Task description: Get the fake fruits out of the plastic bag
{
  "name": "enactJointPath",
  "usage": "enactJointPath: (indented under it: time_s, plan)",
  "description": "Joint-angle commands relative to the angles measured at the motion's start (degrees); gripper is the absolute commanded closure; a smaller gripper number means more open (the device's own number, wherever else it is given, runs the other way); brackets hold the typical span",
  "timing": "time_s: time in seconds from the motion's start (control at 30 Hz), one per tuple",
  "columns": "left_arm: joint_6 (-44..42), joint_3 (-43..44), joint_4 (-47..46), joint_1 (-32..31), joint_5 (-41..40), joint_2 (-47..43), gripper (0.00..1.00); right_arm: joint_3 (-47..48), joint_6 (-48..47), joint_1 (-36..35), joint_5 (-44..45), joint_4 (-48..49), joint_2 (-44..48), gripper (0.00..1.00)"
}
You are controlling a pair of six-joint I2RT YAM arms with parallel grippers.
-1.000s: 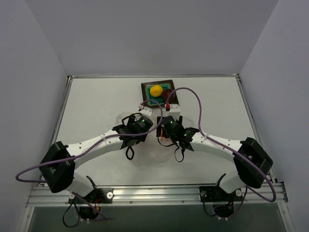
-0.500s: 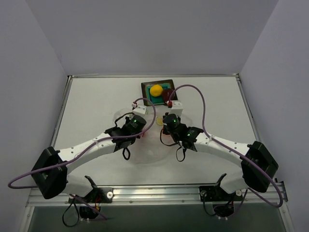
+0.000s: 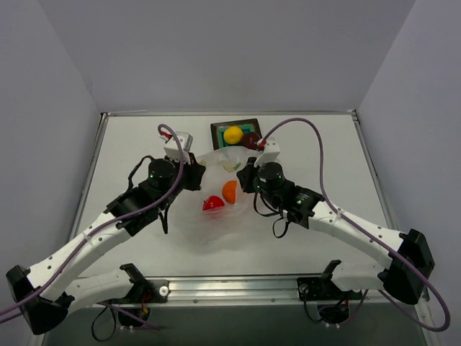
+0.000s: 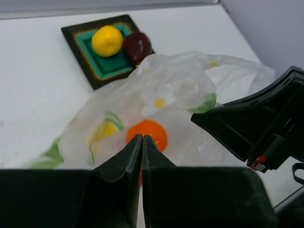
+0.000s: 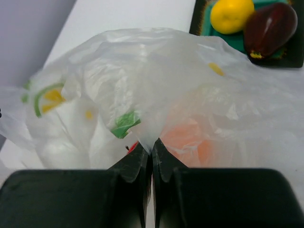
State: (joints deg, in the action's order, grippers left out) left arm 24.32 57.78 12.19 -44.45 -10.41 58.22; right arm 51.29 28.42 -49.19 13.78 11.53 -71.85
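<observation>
Plastic bag (image 4: pixel 175 90) at frame centre, spread between left gripper (image 4: pixel 142 142) and right gripper (image 5: pixel 152 148), both pinched shut on its film. Orange fruit (image 3: pixel 229 191), red fruit (image 3: pixel 212 204) inside (yellow fruit (image 3: pixel 232 135), maroon fruit (image 3: pixel 250 140) sit on tray (image 4: pixel 104 66)). Film likely flimsy, slippery; best held at edges.

The plastic bag (image 3: pixel 216 162) (pinched taut) blocks orange fruit (image 3: pixel 230 191).

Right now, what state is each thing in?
bag: pinched by both pincers, two fruits inside.
left pincer: shut on bag.
right pincer: shut on bag.
orange fruit: inside bag.
red fruit: inside bag.
yellow fruit: out, on tray.
maroon fruit: out, on tray.
tray: holds two fruits.
</observation>
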Motion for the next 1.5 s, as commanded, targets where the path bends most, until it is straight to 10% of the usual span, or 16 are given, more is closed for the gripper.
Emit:
enactJointPath:
  time_s: [0.0, 0.33, 0.5, 0.7, 1.03, 1.47]
  plan:
    - [2.84, 3.31, -1.99, 0.67, 4.96, -2.75, 0.98, 2.77, -1.35, 0.76, -3.23, 2.97, 4.79, 1.0]
    - [7.94, -13.56, -5.85, 5.51, 5.48, -4.78, 0.98, -10.5, 2.95, 8.94, -8.42, 4.55, 0.41, 1.0]
    - [4.87, -10.08, 0.88, -2.82, -3.14, -6.97, 0.98, -14.11, 5.23, 7.45, -5.54, 3.68, -0.22, 1.0]
    - [1.61, -0.66, 11.0, -13.72, -17.96, -9.09, 0.41, -14.46, 8.83, 3.14, -0.34, -0.28, 2.5, 1.0]
    - [8.0, 11.39, 22.61, -33.67, -28.25, 6.37, 0.31, -14.02, 11.04, 2.7, 3.27, -1.07, 3.12, 1.0]
    - [14.89, -9.08, 13.59, -17.0, -24.21, 11.48, 0.34, -17.53, 12.53, 2.17, 0.81, -1.33, 7.6, 1.0]
